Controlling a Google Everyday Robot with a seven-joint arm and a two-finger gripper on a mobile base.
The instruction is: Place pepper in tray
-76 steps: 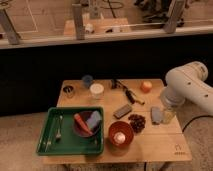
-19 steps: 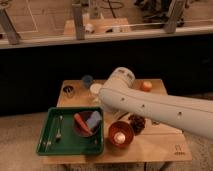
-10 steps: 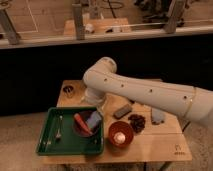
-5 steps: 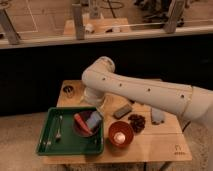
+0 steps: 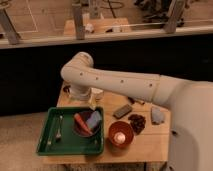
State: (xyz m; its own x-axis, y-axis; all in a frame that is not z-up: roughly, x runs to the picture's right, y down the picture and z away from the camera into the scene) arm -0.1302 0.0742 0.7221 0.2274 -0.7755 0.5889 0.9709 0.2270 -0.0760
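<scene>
The hand [image 5: 93, 103] hangs over the tray's [image 5: 46, 148] back rim, near its middle, at the end of the one arm, which reaches across the counter [image 5: 150, 145] from the tray's right. The hand is spread; I cannot tell whether it grips anything.

The pepper [image 5: 83, 124] lies inside the tray, in its right half, just in front of the hand. It rests on a dark round dish [image 5: 79, 131], touching or just beside the sponge [image 5: 94, 119]. Its long axis runs on a slant, from the tray's back left toward its front right.

By that lie, the pepper looks already placed. Any coming move turns on the hand being above and just behind the pepper, so a lift straight up should clear it.

Counted:
- one pepper
- one tray
- one hand
- one sponge
- one fork [image 5: 59, 129], in the tray's left half
- one red bowl [image 5: 121, 142], just right of the tray, holding one white item [image 5: 120, 136]
</scene>
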